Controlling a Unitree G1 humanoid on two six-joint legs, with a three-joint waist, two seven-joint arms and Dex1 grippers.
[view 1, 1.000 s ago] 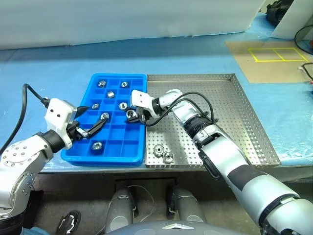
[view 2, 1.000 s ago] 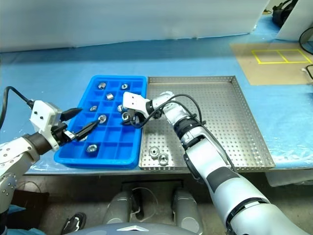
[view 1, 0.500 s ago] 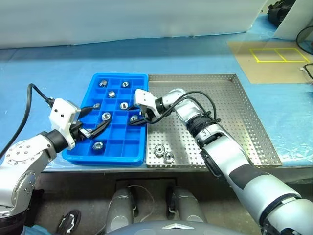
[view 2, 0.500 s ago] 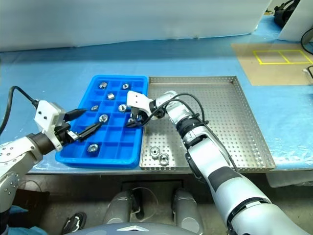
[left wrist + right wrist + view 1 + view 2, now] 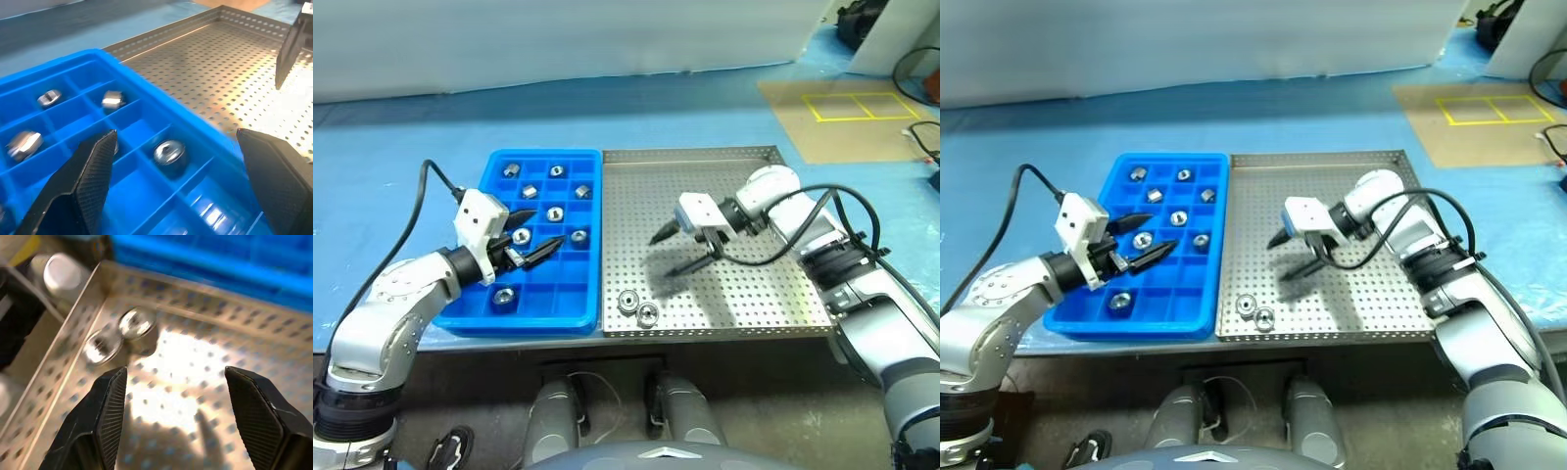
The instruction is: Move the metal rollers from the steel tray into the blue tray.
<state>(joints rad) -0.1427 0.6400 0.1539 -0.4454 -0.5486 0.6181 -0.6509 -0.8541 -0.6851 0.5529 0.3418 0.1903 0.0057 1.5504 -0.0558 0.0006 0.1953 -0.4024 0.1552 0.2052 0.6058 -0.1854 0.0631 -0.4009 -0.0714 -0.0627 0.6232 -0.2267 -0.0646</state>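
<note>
The blue tray (image 5: 546,311) lies on the left and holds several metal rollers, one of them (image 5: 578,235) near its right wall. Two more metal rollers (image 5: 628,302) (image 5: 648,313) lie side by side at the front left of the steel tray (image 5: 754,294). My right gripper (image 5: 674,251) hangs open and empty above the steel tray's middle; in its wrist view the two rollers (image 5: 137,322) lie beyond its fingers (image 5: 105,411). My left gripper (image 5: 536,235) stands open and empty over the blue tray, with a roller (image 5: 168,152) in a compartment between its fingers (image 5: 83,181).
Blue sheeting (image 5: 431,137) covers the table around both trays. A brown board with yellow tape squares (image 5: 852,108) lies at the far right. The table's front edge (image 5: 705,343) runs just below the trays. A black cable (image 5: 416,211) trails from my left wrist.
My right gripper opened, left a roller in the blue tray and swung right over the steel tray. My left gripper shifted slightly rightward over the blue tray. The camera also shifted.
</note>
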